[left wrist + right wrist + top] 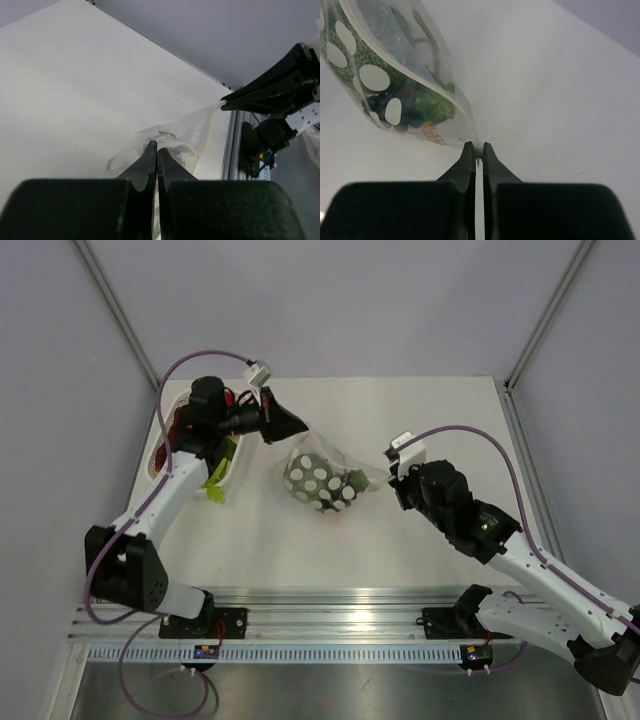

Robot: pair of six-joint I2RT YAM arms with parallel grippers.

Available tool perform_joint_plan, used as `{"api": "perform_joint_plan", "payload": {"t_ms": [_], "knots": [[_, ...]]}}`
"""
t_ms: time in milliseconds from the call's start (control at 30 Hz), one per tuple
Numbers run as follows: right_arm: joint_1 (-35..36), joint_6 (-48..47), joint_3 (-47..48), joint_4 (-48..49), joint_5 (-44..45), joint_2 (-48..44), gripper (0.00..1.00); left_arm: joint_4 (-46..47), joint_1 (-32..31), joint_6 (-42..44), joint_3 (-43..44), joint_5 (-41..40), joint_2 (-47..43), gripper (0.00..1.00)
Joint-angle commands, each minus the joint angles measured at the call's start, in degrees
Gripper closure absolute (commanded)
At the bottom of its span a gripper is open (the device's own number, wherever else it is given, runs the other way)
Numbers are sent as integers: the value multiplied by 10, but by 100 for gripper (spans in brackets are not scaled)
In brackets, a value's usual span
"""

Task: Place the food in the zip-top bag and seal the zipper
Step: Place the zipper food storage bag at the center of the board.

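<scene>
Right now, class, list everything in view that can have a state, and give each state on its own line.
left gripper: shut on the zip-top bag's top edge.
right gripper: shut on the zipper's end.
zip-top bag: filled, held between both grippers.
zipper: sagging in a curve; whether it is sealed cannot be told.
food: inside the bag.
tray: holds a few red and green pieces.

zip-top bag (pixel 318 462): centre, between the two grippers
food (pixel 325 488): inside the bag, in its near part
left gripper (pixel 298 432): clamped on the bag's far-left edge
right gripper (pixel 392 477): clamped on the bag's right corner
tray (pixel 158 458): left of the bag
</scene>
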Motion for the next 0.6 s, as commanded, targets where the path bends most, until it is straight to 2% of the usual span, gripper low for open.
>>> {"api": "perform_joint_plan", "payload": {"t_ms": [0,100,167,200,233,267,300,333,367,400,467,533,567], "knots": [[-20,-67,66,62,107,14,100,109,-11,-53,116,-5,72,100],[-24,-97,101,53,119,22,100,127,-22,-95,204,9,150,100],[-24,-103,116,36,71,19,100,156,-23,-135,223,14,176,100],[-24,-109,113,18,44,15,97,193,-23,-144,218,15,178,100],[-24,-108,108,9,-7,14,92,196,-21,-147,213,13,178,90],[-24,-102,104,-10,-34,15,87,190,-20,-143,207,10,172,67],[-24,-85,98,-19,-60,18,83,183,-18,-140,189,-4,166,56],[-24,-74,93,-27,-114,27,67,175,-13,-132,179,-13,158,48],[-24,-60,87,-42,-139,32,54,158,-8,-127,167,-23,141,13],[-24,-52,75,-47,-164,38,40,154,-4,-125,145,-31,130,5],[-24,-21,65,-52,-178,53,24,128,16,-118,123,-54,94,1],[-24,-4,58,-49,-158,61,23,90,32,-96,109,-85,71,1],[-24,10,57,-47,-149,62,23,36,35,-83,110,-97,58,1]]}}
